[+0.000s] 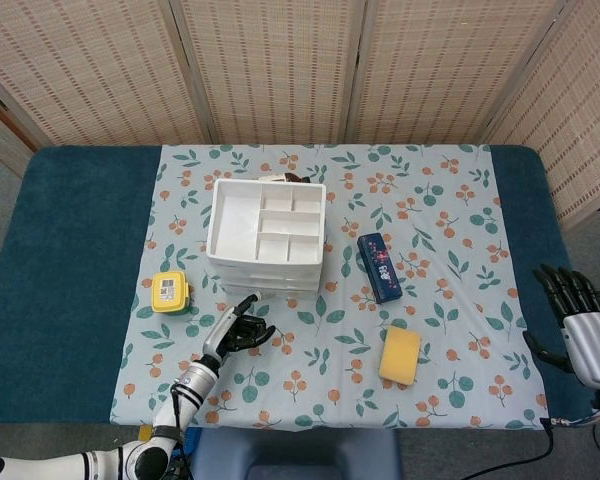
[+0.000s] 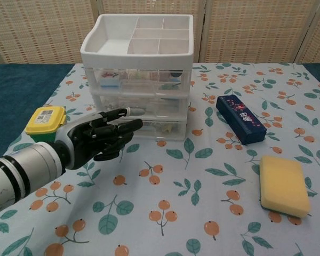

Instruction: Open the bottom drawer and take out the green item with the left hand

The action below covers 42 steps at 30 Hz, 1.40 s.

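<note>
Nearest us, the black-fingered left hand (image 2: 98, 140) reaches across the leaf-and-berry tablecloth (image 2: 165, 213) with fingers loosely spread and nothing in them, fingertips (image 2: 132, 125) just in front of the closed bottom drawer (image 2: 144, 128) of the white plastic three-drawer organiser (image 2: 138, 74). The green item cannot be made out inside that drawer. Off at the right-hand table edge the right hand (image 1: 580, 330) rests with fingers apart, holding nothing

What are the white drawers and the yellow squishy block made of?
The drawer unit looks like hard plastic: a glossy white frame with see-through fronts. The yellow block looks like soft matte foam, probably a sponge, with a thin darker layer underneath.
</note>
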Motion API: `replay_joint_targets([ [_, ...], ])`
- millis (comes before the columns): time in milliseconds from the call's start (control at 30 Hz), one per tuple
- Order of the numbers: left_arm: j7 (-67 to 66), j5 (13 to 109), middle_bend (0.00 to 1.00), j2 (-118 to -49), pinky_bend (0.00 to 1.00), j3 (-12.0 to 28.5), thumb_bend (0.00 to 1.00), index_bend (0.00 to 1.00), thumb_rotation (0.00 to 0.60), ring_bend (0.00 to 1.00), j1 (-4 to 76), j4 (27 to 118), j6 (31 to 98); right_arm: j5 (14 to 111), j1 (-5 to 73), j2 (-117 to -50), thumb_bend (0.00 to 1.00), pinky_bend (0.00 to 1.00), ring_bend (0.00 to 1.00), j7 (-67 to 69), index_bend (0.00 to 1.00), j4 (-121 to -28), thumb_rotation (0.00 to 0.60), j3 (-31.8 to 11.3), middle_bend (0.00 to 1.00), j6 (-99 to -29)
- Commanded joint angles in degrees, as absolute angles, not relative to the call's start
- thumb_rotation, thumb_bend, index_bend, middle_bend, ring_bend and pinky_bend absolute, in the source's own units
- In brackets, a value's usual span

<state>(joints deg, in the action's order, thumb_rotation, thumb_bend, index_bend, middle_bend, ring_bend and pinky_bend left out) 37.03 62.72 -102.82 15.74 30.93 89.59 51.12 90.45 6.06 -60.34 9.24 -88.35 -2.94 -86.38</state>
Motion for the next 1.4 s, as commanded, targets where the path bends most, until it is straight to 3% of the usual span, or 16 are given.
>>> replay_joint_targets([
  [33, 38.21, 60.15, 0.8, -105.52, 1.0, 17.29, 0.28, 0.19, 0.6, 0.9, 30.71, 88.49, 51.55, 90.56, 6.09, -60.37, 0.33, 0.0, 0.0, 9.31, 0.0, -88.33, 0.6, -2.94, 0.04, -86.42],
  [667, 40.72, 56.44, 0.81, -111.51, 1.0, 21.42, 0.28, 0.19, 0.6, 0.91, 29.89, 83.62, 50.78, 90.34, 5.5, -59.96, 0.33, 0.0, 0.0, 9.37, 0.0, -88.53, 0.6, -3.02, 0.04, -87.09],
  [1400, 48.33, 61.37, 0.81, -114.28, 1.0, 23.49, 0.28, 0.19, 0.6, 0.92, 29.3, 80.63, 48.55, 89.69, 4.75, -59.42, 0.33, 0.0, 0.0, 9.05, 0.0, -88.96, 0.6, -2.97, 0.04, -87.32],
])
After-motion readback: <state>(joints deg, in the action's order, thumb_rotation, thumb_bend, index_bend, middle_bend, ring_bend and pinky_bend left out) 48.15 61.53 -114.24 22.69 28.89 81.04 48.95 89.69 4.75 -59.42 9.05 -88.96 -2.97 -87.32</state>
